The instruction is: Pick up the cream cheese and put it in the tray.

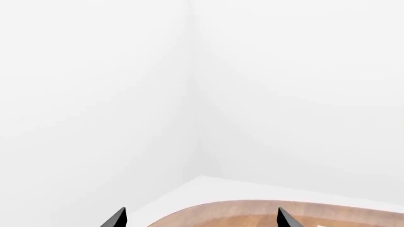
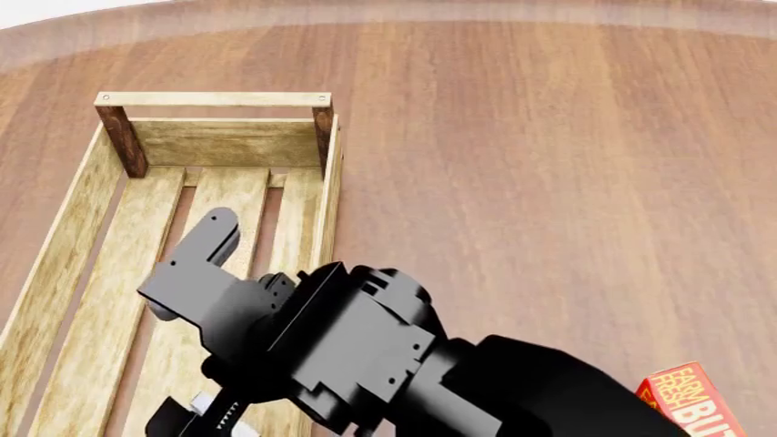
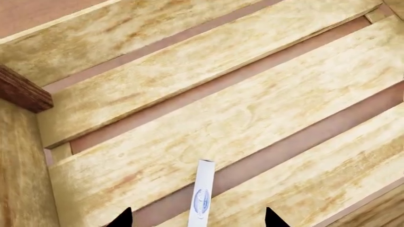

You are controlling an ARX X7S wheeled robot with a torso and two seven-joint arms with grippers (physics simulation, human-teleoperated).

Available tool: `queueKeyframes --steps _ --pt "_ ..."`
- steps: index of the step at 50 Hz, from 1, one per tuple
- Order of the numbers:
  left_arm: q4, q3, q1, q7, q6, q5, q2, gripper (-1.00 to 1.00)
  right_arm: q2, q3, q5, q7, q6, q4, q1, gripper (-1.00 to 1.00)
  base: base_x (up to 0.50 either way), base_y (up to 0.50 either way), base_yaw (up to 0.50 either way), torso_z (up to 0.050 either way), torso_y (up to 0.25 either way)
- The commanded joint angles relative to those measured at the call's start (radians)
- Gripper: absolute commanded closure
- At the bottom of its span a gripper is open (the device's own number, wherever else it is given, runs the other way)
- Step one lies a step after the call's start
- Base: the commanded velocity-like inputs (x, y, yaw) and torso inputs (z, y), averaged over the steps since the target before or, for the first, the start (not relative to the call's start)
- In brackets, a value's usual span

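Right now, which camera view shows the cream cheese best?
The right wrist view shows it best: the cream cheese appears edge-on between the right claw tips, above the tray slats. In the head view the arm hides it. The left wrist view shows only white walls and the table edge.

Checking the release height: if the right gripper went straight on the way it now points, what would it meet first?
Most likely the cream cheese between the right gripper's jaws would meet the tray's slatted floor first; how far off it is cannot be told.
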Motion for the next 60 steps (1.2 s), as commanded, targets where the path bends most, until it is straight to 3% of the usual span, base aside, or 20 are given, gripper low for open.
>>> queueKeyframes --steps 1,36,60 --pt "0.008 0.002 -0.005 0.005 -0.007 0.003 0.003 -1.00 0.000 -0.001 0.020 -0.014 -0.024 -0.031 0.020 -1.00 0.00 0.00 0.00 0.000 0.000" --pt "0.015 0.006 -0.022 0.020 -0.021 0.002 0.015 -1.00 0.000 -0.010 0.174 -0.004 -0.203 -0.080 0.178 -1.00 0.00 0.00 0.00 0.000 0.000" --pt "0.023 0.010 -0.025 0.024 -0.034 0.012 0.024 -1.00 0.000 -0.010 0.301 0.296 -0.417 -0.102 0.251 -1.00 0.00 0.00 0.00 0.000 0.000"
